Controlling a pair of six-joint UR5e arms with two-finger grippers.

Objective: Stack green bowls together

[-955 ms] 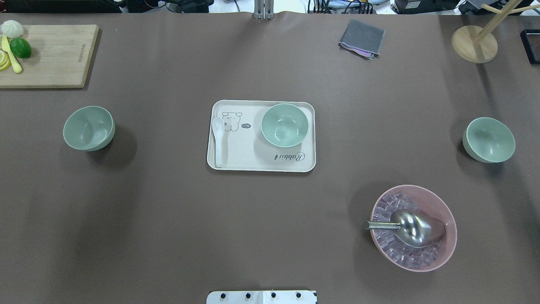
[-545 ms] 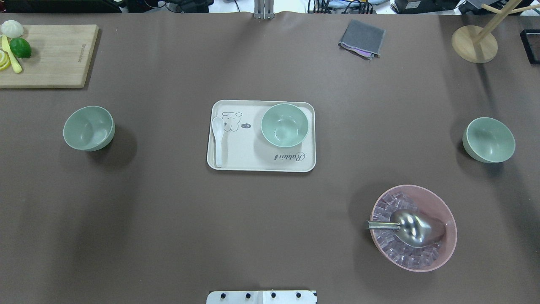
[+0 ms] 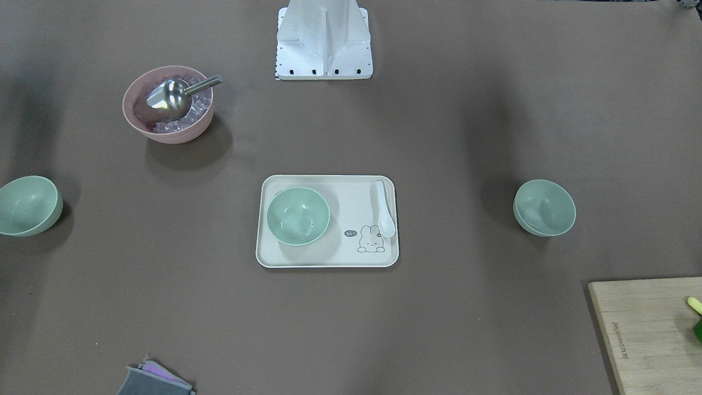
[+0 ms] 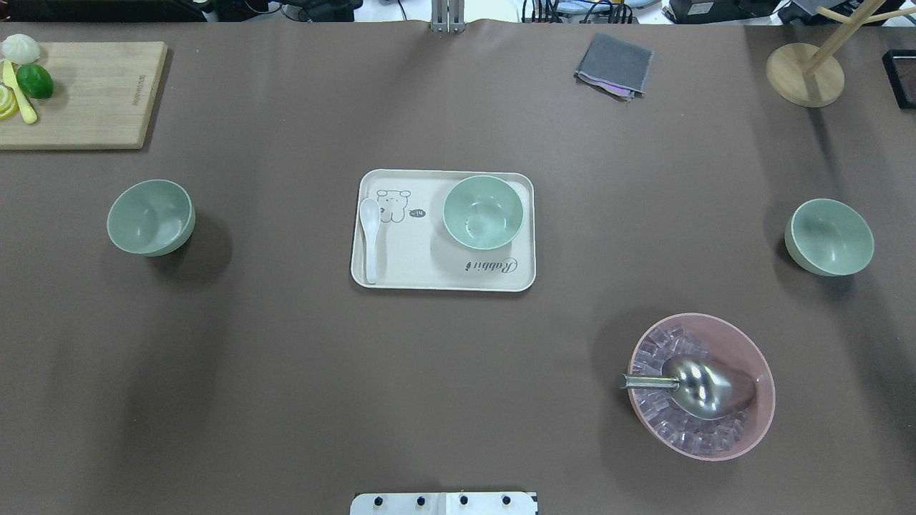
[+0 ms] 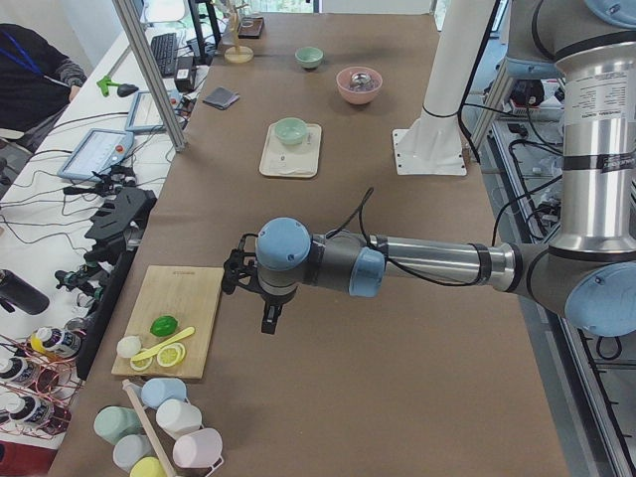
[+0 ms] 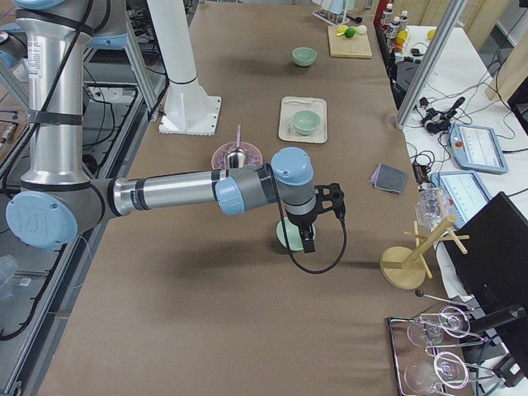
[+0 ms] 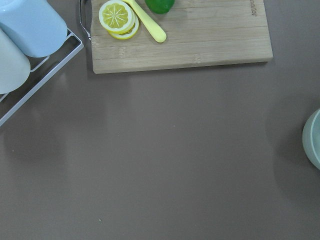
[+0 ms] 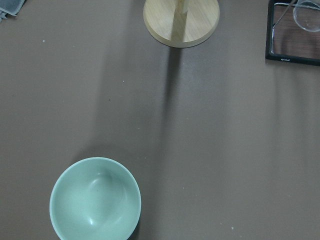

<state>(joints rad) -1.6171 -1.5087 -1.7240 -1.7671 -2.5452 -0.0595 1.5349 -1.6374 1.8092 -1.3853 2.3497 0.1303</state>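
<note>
Standing on tray [image 4: 415, 257]: centre green bowl [image 4: 482, 212]; left green bowl [image 4: 150, 217], right green bowl [image 4: 829, 237] well apart flanking it; left gripper [image 5: 270, 320], right gripper [image 6: 309, 244] opening: cannot tell.

- A cream tray [image 6: 302, 105] lies mid-table, with the first green bowl [image 6: 305, 122] upright on it.
- The second green bowl [image 6: 304, 56] sits well beyond the tray, and a cutting board [image 6: 351, 43] lies farther off to the right.
- The third green bowl [image 6: 285, 239] stands on the tray's near side, half hidden by the right gripper [image 6: 308, 244], which points down over it. Its jaw spacing is unreadable.
- A pink bowl [image 6: 219, 154] holding a metal scoop [image 6: 237, 153] sits near-left of the tray.
- A grey cloth [image 6: 388, 176] lies near-right of the tray.
</note>
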